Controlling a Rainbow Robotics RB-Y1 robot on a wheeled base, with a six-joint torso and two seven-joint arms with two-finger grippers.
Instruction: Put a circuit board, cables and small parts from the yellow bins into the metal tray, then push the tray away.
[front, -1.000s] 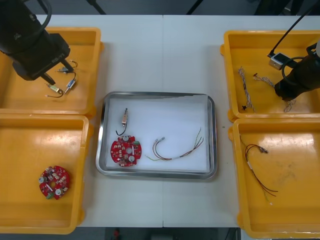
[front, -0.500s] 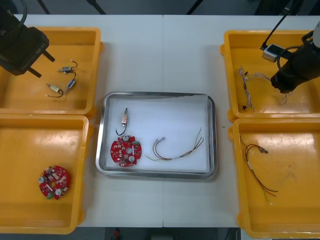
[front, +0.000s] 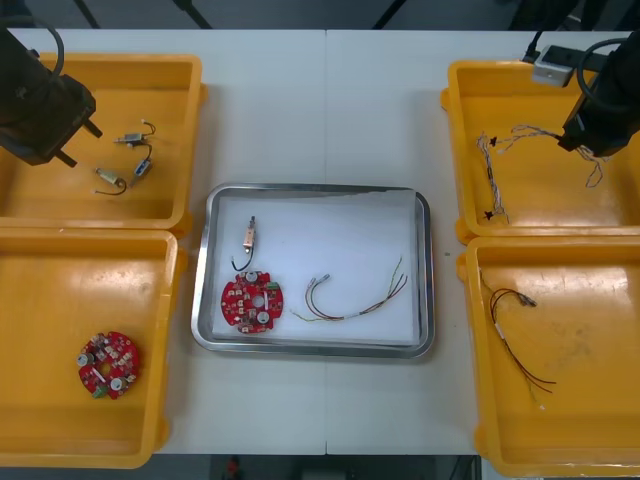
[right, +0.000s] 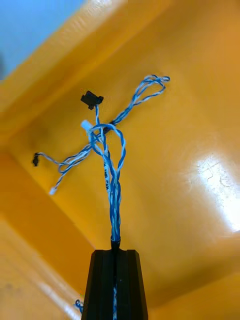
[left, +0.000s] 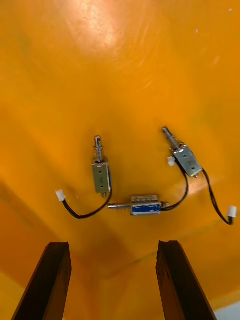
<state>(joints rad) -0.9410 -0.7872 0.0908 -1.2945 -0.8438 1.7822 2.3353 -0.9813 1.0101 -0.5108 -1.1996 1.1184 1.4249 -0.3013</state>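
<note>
My right gripper (front: 575, 142) hangs over the far right yellow bin (front: 540, 215), shut on a twisted blue and white cable (front: 522, 131). In the right wrist view the cable (right: 113, 170) runs out from the closed gripper (right: 115, 252) and dangles above the bin floor. My left gripper (front: 80, 143) is open over the far left bin (front: 175, 130), above three small metal parts (front: 130, 165); in the left wrist view these parts (left: 145, 205) lie just beyond the gripper (left: 114, 252). The metal tray (front: 428, 270) holds a red circuit board (front: 251, 301), a small metal part (front: 248, 238) and a red and yellow cable (front: 355, 300).
Another circuit board (front: 107, 363) lies in the near left bin (front: 165, 340). A black cable (front: 515, 335) lies in the near right bin (front: 475, 350). A second twisted strand (front: 490, 185) rests on the far right bin's floor.
The right gripper has risen and moved toward the far right corner, lifting the twisted cable off the bin floor. The left gripper has drawn back to the left, off the small parts.
</note>
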